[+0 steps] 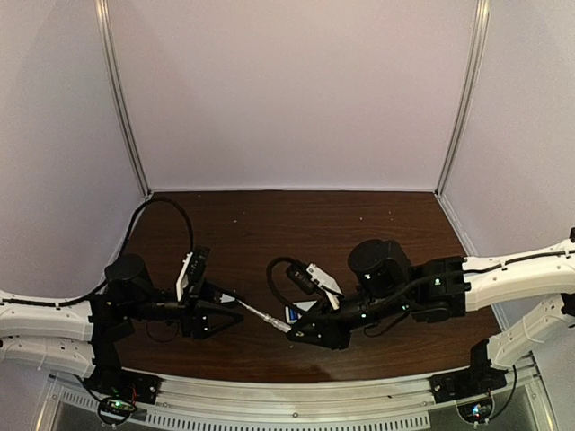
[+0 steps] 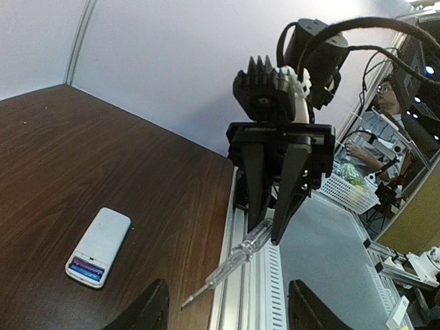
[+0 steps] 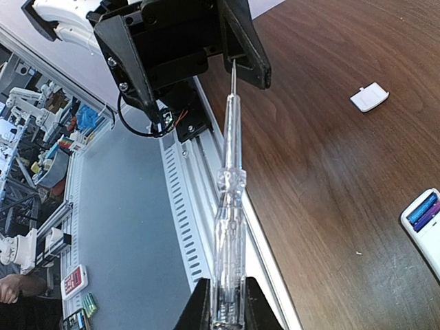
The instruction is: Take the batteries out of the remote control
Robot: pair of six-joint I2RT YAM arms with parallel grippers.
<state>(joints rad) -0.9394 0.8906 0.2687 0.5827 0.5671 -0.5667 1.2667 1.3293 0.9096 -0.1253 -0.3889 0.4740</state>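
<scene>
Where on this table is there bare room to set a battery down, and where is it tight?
Bare: the whole back stretch of the dark wooden table, up to the pale rear wall. Crowded: the near-centre, where the left gripper, the right gripper holding the clear pointed tool, and the white remote control sit close together.

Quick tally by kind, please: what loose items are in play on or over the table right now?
Remote control: 1
Batteries: 2 (one blue, one purple), in the open compartment
Small white cover: 1
Clear pointed tool: 1
Total: 5
</scene>
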